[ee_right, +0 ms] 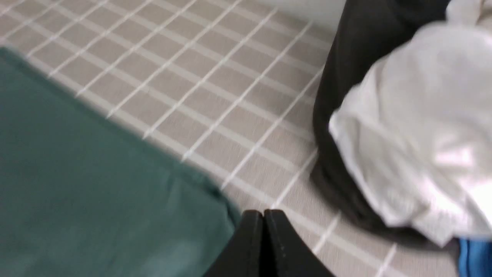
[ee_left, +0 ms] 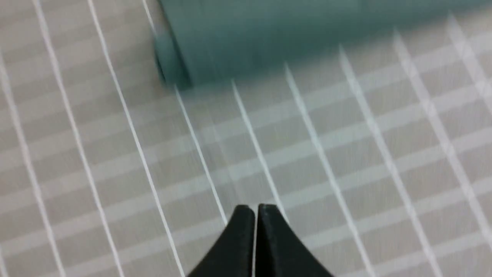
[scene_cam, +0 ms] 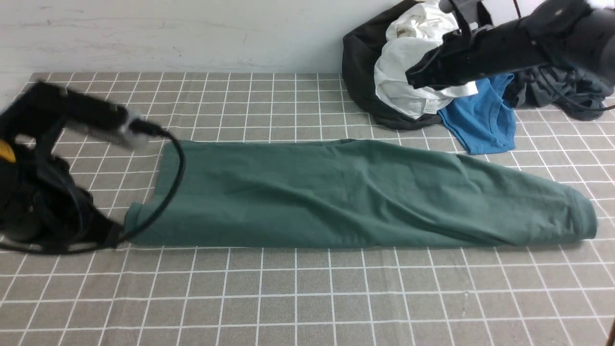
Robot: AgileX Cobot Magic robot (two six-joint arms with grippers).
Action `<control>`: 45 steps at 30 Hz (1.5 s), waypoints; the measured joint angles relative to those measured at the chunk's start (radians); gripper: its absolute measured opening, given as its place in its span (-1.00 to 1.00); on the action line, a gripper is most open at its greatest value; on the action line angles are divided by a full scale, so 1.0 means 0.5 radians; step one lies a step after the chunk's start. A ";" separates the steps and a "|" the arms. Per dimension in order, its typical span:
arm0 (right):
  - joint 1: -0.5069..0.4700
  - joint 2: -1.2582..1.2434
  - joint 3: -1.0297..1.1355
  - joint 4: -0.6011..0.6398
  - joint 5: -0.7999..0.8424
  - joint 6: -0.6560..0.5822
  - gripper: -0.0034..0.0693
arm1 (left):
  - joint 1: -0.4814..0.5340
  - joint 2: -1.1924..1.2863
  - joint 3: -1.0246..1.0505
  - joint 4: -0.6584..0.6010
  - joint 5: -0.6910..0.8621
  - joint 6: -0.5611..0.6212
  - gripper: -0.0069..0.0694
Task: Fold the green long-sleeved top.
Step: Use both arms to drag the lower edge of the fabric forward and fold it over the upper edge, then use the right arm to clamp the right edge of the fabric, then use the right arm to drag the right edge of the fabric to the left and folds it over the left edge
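Note:
The green long-sleeved top (scene_cam: 346, 192) lies as a long, flat folded strip across the middle of the checked table; no logo or label shows. My left arm (scene_cam: 72, 115) is blurred at the left, beside the top's left end. In the left wrist view the left gripper (ee_left: 255, 207) is shut and empty over bare tablecloth, a few squares short of the top's corner (ee_left: 215, 42). My right gripper (scene_cam: 412, 79) is raised over the clothes pile at the back right, shut and empty. It also shows in the right wrist view (ee_right: 264, 212), between the top's far edge (ee_right: 96, 173) and the pile.
A pile of clothes sits at the back right: a black garment (scene_cam: 360, 62), a white one (scene_cam: 408, 67), a bright blue T-shirt (scene_cam: 480, 120) and a dark grey one (scene_cam: 567, 91). A white wall (scene_cam: 168, 33) closes the back. A black cable (scene_cam: 175, 182) loops over the top's left end.

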 joint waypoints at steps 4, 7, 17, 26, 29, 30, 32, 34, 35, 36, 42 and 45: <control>-0.062 -0.048 -0.002 -0.776 0.523 0.744 -0.87 | 0.000 -0.002 0.301 0.002 -0.013 0.000 -0.84; -0.175 0.005 0.063 -1.353 0.708 1.201 -0.70 | 0.000 -0.002 0.446 -0.039 -0.143 -0.002 -0.84; -0.519 0.062 0.159 -1.384 0.725 1.402 0.41 | 0.000 -0.015 0.442 -0.408 -0.214 0.103 -0.84; -0.580 0.256 0.269 -1.106 0.719 1.371 0.41 | 0.000 -0.015 0.442 -0.580 -0.207 0.287 -0.84; -0.583 0.256 0.269 -0.962 0.717 1.244 0.07 | 0.000 -0.015 0.442 -0.580 -0.201 0.293 -0.84; -0.583 0.256 0.269 -0.930 0.717 1.206 -0.08 | 0.000 -0.015 0.442 -0.580 -0.197 0.293 -0.84; -0.587 0.241 0.269 -0.916 0.715 1.172 -0.41 | 0.000 -0.015 0.442 -0.580 -0.186 0.293 -0.84; -0.595 0.215 0.269 -0.951 0.715 1.164 -0.63 | 0.000 -0.015 0.442 -0.580 -0.174 0.294 -0.84; -0.603 0.188 0.273 -0.994 0.715 1.164 -0.72 | 0.000 -0.015 0.442 -0.580 -0.159 0.294 -0.84; -0.614 0.152 0.275 -1.051 0.717 1.171 -0.73 | 0.000 -0.015 0.442 -0.580 -0.145 0.294 -0.84; -0.738 -0.174 0.277 -1.426 0.721 1.375 -0.72 | 0.000 -0.015 0.432 -0.584 -0.100 0.296 -0.84; -0.808 -0.387 0.277 -1.379 0.737 1.506 -0.72 | 0.000 -0.015 0.430 -0.617 -0.096 0.296 -0.84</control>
